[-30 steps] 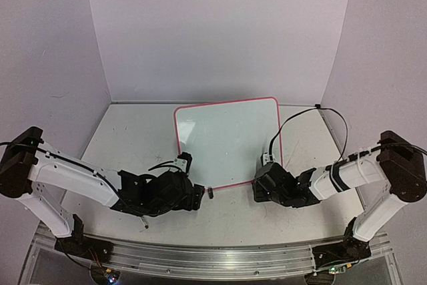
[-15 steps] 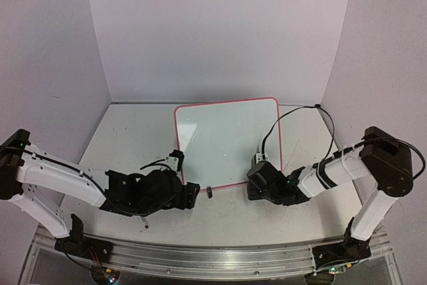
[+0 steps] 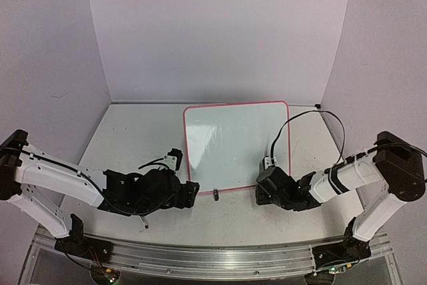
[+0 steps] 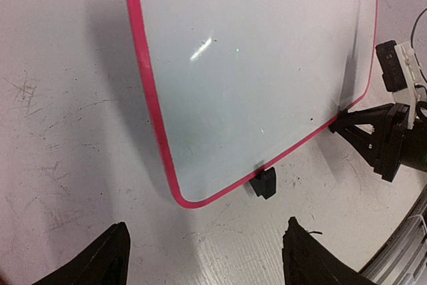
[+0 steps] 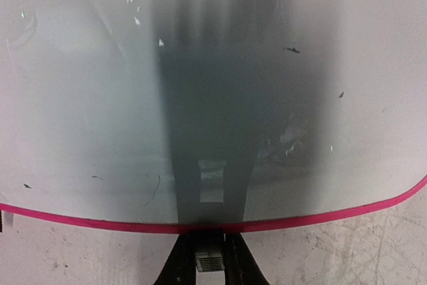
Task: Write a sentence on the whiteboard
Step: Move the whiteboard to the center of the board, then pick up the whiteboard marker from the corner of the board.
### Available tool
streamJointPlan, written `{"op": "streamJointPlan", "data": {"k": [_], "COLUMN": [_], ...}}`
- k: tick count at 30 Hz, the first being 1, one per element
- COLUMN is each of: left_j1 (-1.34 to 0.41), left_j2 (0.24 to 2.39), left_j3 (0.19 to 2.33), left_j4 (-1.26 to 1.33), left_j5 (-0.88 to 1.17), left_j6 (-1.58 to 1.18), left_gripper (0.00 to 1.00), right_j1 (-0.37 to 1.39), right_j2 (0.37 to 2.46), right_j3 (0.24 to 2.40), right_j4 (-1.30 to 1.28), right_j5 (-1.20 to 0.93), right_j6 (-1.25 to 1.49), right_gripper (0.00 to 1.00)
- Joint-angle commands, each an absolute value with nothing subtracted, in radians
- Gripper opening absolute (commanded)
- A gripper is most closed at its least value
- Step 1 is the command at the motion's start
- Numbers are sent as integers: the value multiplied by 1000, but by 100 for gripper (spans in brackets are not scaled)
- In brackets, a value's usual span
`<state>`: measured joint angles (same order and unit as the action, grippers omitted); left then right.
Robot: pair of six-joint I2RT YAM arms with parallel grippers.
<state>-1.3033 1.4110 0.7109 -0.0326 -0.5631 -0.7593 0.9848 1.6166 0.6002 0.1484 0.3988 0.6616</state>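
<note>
Quick count from the overhead cam: 1 whiteboard, 2 arms, 2 grippers, all on 1 scuffed white desk. The board lay flat in the center of the frame, a bit right of middle, pink-red rim all the way round. Its near edge sat just above the 2 grippers in the lower part of the shot.

The left gripper was spread wide w/ nothing btwn the fingers. In its own wrist cam the 2 black fingers sat at the bottom left and bottom right, w/ bare scratched desk in the gap. The board's rounded near corner was just above them, not touching.

The right gripper was at bottom center of its wrist view, fingers pulled in tight, right at the pink rim. It looked pinched onto the near edge of the board. What exactly sat btwn the tips was too dark to tell.

I could only count 1 black clip foot, poking out under the near edge btwn the 2 grippers. The board face had a few tiny dark specks, some glare and the gripper's own dark reflection. 1 black cable looped up off the right arm past the board's upper right corner.
</note>
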Motion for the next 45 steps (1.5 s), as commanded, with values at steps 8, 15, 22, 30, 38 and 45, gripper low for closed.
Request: {"op": "streamJointPlan", "data": {"k": [8, 15, 22, 30, 38, 45], "left_j1": [-1299, -1276, -1166, -1051, -1004, -1003], "left_j2": [1370, 1318, 1134, 1030, 1073, 1154], "left_j3": [703, 696, 607, 616, 655, 619], "left_j4": [-20, -111, -191, -343, -631, -707], "left_j5": [-587, -585, -469, -342, -304, -326], "left_j6": [-764, -822, -853, -808, -968, -1280], "left_gripper": [80, 83, 84, 87, 84, 69], "right_j1": [992, 997, 1022, 1041, 1041, 1041], "right_j2": [1547, 1490, 1353, 1136, 1120, 1133], "right_j3": [529, 540, 556, 624, 757, 799], "right_j4": [152, 114, 0, -184, -152, -141], "right_j5": [479, 483, 426, 435, 471, 262], "right_j6": [771, 756, 743, 774, 705, 548], "right_gripper": [3, 32, 60, 74, 90, 94]}}
